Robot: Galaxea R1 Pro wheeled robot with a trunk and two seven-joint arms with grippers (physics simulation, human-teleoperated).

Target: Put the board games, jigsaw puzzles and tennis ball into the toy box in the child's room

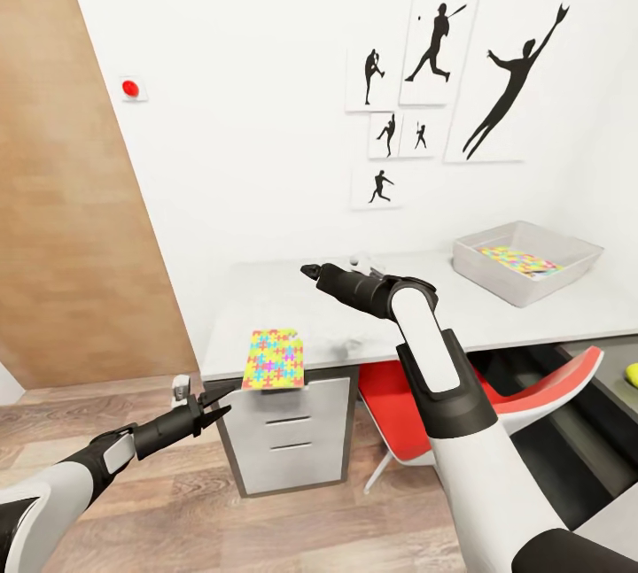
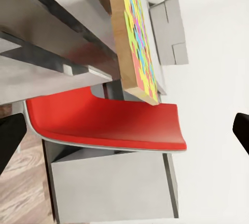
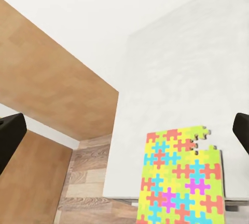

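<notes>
One jigsaw puzzle lies flat at the front left edge of the pale table, slightly overhanging it. Another jigsaw puzzle rests inside the grey toy box on the table's right end. A yellow-green tennis ball peeks in on the lower dark section at the far right. My right gripper hovers open over the table, behind the front puzzle. My left gripper is open, low and left of the table edge, below that puzzle.
A red chair is tucked under the table beside a grey drawer unit. A wooden panel stands at the left. Black baseball silhouettes hang on the white wall, with a red button to their left.
</notes>
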